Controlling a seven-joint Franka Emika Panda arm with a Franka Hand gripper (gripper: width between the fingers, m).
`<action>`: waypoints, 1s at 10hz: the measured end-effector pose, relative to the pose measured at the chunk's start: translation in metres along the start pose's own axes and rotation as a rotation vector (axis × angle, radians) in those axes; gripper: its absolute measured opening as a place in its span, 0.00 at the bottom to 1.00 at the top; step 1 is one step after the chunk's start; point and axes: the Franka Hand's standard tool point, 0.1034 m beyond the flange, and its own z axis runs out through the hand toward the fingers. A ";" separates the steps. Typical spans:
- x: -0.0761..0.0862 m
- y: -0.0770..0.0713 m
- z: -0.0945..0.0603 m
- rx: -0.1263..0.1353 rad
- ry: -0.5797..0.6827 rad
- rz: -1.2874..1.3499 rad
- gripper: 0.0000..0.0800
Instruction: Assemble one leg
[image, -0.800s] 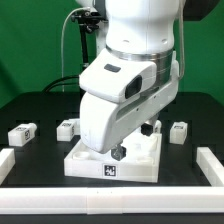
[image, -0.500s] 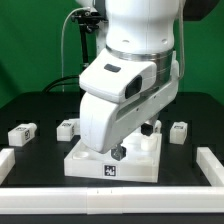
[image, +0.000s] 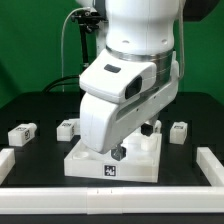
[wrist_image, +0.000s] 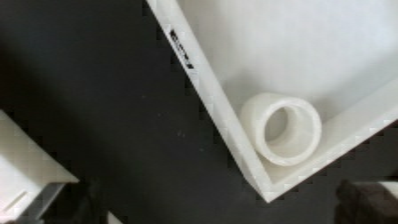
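Change: none. Gripper (image: 117, 153), released and empty, stays above board (image: 140, 161) socket (wrist_image: 281, 128). Leg (image: 22, 132), 9 o'clock of board, untouched: task unstarted.

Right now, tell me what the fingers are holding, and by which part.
Nothing is held: the gripper hangs open over the square board, at its corner socket, with nothing between its fingers.

- Large glossy white plastic robot arm (image: 130, 100), built of bulky, rounded shells.
- Narrow dark grey ring seam (image: 140, 56) between the upper cylinder and the lower housing.
- Small grey rectangular inset panel (image: 110, 70) on the housing.
- Thin black cable (image: 66, 40) looping at the far side, on the exterior view's left.
- Two-finger gripper (wrist_image: 210, 200): dark grey fingers (wrist_image: 368, 196), blurred in the wrist view.
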 end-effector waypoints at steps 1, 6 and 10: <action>0.000 0.000 0.000 0.000 0.000 0.000 0.81; -0.018 -0.015 0.010 -0.053 0.064 -0.023 0.81; -0.044 -0.045 0.020 -0.194 0.158 -0.174 0.81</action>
